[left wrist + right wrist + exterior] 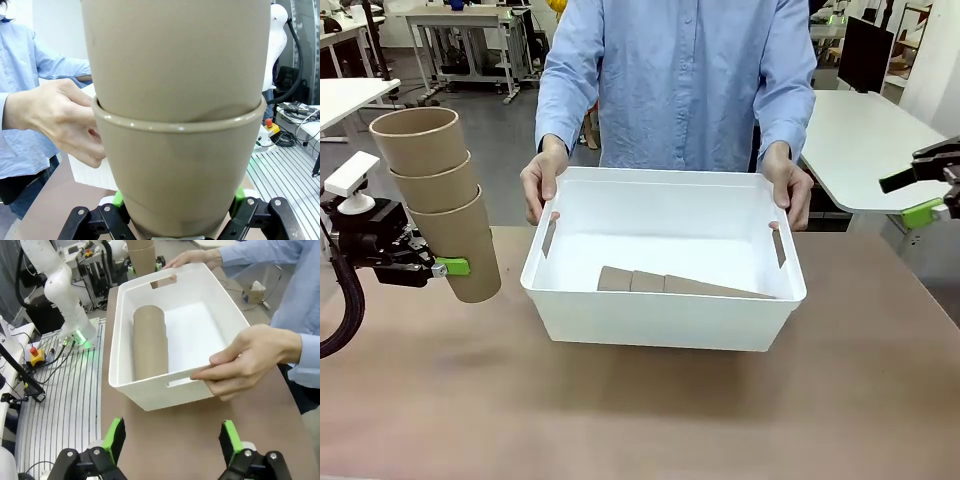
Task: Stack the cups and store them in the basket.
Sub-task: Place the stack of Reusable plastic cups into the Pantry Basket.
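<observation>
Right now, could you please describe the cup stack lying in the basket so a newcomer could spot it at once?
Find the white basket at the table's middle. On its floor lies a tan stack of nested cups, on its side. The other stack is held tilted in the air outside the basket by the left claw.

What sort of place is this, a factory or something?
Probably a robotics lab: white workbenches in the background, a red emergency-stop button, and a slotted metal mounting plate.
</observation>
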`<state>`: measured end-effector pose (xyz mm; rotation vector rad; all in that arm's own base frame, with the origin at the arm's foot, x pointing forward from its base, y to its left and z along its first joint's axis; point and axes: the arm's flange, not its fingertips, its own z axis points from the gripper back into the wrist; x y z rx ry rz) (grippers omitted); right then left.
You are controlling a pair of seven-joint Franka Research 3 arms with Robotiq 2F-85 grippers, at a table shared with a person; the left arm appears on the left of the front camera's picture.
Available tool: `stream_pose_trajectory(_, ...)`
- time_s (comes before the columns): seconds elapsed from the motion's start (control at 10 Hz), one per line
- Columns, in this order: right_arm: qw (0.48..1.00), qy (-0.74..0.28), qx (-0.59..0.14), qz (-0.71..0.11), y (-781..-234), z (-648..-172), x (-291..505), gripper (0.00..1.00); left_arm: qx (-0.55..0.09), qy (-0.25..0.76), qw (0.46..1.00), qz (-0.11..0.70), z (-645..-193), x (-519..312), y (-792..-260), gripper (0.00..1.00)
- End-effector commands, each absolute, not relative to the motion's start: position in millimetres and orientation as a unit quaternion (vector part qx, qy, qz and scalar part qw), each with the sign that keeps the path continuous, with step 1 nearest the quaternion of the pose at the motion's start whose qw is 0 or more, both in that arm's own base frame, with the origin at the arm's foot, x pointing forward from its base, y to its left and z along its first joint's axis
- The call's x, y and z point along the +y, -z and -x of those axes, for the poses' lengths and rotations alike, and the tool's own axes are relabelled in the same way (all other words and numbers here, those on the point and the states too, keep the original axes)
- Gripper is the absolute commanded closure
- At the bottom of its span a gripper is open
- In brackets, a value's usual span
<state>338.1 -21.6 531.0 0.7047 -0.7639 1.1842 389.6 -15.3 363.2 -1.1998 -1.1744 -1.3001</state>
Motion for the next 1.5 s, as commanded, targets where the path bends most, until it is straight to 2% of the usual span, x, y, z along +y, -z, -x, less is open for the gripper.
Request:
stream_pose_trajectory(0.0, 0.675, -0.562, -0.361, -0.313, -534.2, -341.1, -24.7, 0.0, -0.485, 0.535, 0.483, 0.495, -388.6, -15.3, -366.9, 0.15)
stream_pose_trajectory(0.1, 0.705, -0.533, -0.344, -0.317, -531.0, -338.1, -21.6, 0.0, -0.485, 0.535, 0.483, 0.495, -388.6, -15.3, -366.9, 0.15)
stream_pose_trajectory(1.4, 0.705, -0.533, -0.344, -0.317, -531.0, -338.1, -21.6, 0.0, -0.485, 0.535, 0.483, 0.495, -388.6, -15.3, -366.9, 0.15)
